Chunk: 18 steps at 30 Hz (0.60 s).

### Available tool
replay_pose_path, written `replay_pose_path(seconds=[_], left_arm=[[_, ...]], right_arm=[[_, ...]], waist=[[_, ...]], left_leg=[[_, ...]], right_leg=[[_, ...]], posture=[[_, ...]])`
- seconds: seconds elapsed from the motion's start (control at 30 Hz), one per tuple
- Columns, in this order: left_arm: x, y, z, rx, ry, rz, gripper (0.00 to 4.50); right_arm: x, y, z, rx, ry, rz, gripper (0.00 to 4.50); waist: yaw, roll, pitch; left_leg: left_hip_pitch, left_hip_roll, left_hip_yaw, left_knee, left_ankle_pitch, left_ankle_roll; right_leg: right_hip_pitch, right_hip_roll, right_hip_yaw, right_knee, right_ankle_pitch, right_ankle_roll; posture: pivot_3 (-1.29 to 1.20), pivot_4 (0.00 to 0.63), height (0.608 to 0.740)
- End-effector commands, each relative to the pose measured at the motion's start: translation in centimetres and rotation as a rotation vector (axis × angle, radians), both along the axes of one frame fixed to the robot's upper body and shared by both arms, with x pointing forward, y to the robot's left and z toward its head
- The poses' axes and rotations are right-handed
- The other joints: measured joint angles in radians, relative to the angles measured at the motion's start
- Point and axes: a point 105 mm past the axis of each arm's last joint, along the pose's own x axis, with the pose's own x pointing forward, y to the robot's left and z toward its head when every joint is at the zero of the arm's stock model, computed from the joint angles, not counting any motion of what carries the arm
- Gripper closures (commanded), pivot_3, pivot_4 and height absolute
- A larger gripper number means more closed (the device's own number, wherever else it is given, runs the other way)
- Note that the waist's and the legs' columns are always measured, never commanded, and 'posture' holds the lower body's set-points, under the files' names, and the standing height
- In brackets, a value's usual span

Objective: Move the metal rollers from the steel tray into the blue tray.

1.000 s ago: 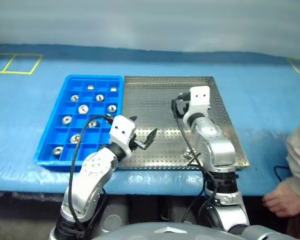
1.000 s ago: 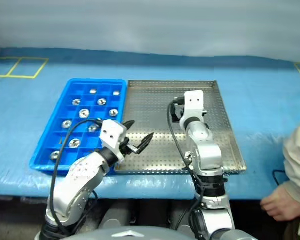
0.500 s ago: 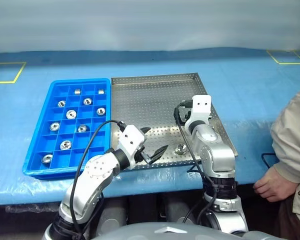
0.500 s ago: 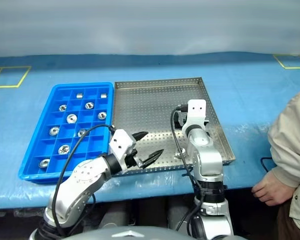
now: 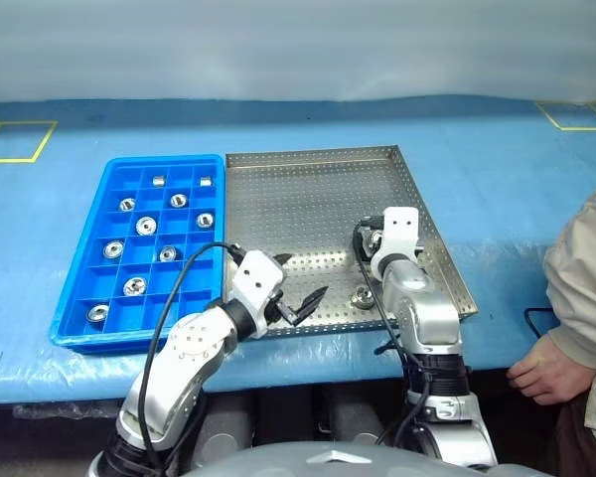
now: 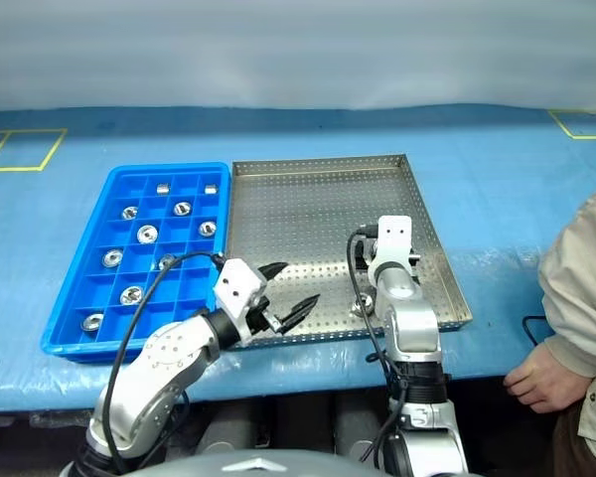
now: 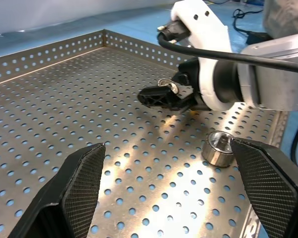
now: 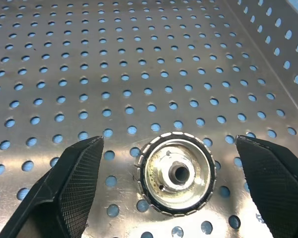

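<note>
One metal roller (image 5: pixel 360 296) lying in the steel tray (image 5: pixel 308 189) near its front rim, ten rollers sitting in the blue tray (image 5: pixel 79 288) beside it, right gripper (image 8: pixel 159 183) fingers standing apart around another roller, left gripper (image 5: pixel 296 288) fingers gaping, no writing readable.

Two rollers (image 5: pixel 360 296) in steel tray (image 5: pixel 318 189), right of blue tray (image 5: pixel 79 298)

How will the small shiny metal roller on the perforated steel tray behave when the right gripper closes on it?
The small shiny metal roller looks solid and rigid, so it probably will not deform. It stands on its flat end on the perforated steel tray, so it should stay put, though if tipped it would likely roll. Its polished side may slip between the right gripper fingers.
</note>
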Motion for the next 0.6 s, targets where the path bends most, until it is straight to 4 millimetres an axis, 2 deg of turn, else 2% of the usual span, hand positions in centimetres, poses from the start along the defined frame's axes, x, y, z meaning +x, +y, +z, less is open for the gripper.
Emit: replay_pose_path(seconds=[0.03,0.2,0.23,0.33,0.43,0.47,0.6], left_arm=[[0.3,0.3,0.9,-0.004,-0.053,0.037,0.11],[1.0,1.5,1.0,0.004,-0.062,0.117,0.11],[1.1,1.6,1.0,0.006,-0.063,0.125,0.11],[1.4,2.2,1.2,0.006,-0.076,0.166,0.11],[1.6,3.9,2.0,-0.018,-0.108,0.256,0.11],[1.6,4.2,2.2,-0.022,-0.114,0.269,0.11],[0.7,6.0,2.8,-0.036,-0.151,0.356,0.11]], right_arm=[[-0.1,-0.1,0.9,-0.005,-0.043,-0.006,0.91],[-0.3,0.5,1.1,0.007,-0.045,0.027,2.57],[-0.3,0.7,1.2,0.006,-0.045,0.034,2.75],[0.0,1.5,2.1,0.014,-0.068,0.079,2.76],[0.7,5.1,5.2,0.026,-0.135,0.234,2.76],[0.7,5.8,5.7,0.024,-0.143,0.264,2.76],[0.5,10.5,8.1,0.031,-0.187,0.475,2.76]], waist=[[0.001,0.0,0.0],[0.001,0.0,0.0],[0.001,0.0,0.0],[0.003,0.0,0.0],[0.003,0.0,0.0],[0.003,0.0,0.0],[0.024,0.0,0.0]], left_leg=[[0.0,0.0,0.0,0.0,0.0,0.0],[0.0,0.0,0.0,0.0,0.0,0.0],[0.0,0.0,0.0,0.0,0.0,0.0],[0.0,0.0,0.0,0.0,0.0,0.0],[0.0,0.0,0.0,0.0,0.0,0.0],[0.0,0.0,0.001,0.0,0.0,0.0],[0.001,0.001,-0.001,-0.001,0.0,0.0]], right_leg=[[0.0,0.0,0.0,0.0,0.0,0.0],[0.0,0.0,0.0,0.0,0.0,0.0],[0.0,0.0,0.0,0.0,0.0,0.0],[0.0,0.0,0.0,0.0,0.0,0.0],[-0.001,0.0,0.0,0.0,0.0,0.001],[-0.001,0.001,0.001,0.0,0.001,0.001],[-0.001,0.002,0.0,0.001,0.0,0.0]], posture=[[0.07,0.15,0.74],[0.08,0.15,0.74],[0.09,0.15,0.74],[0.11,0.15,0.74],[0.16,0.15,0.74],[0.18,0.15,0.74],[0.25,0.15,0.74]])
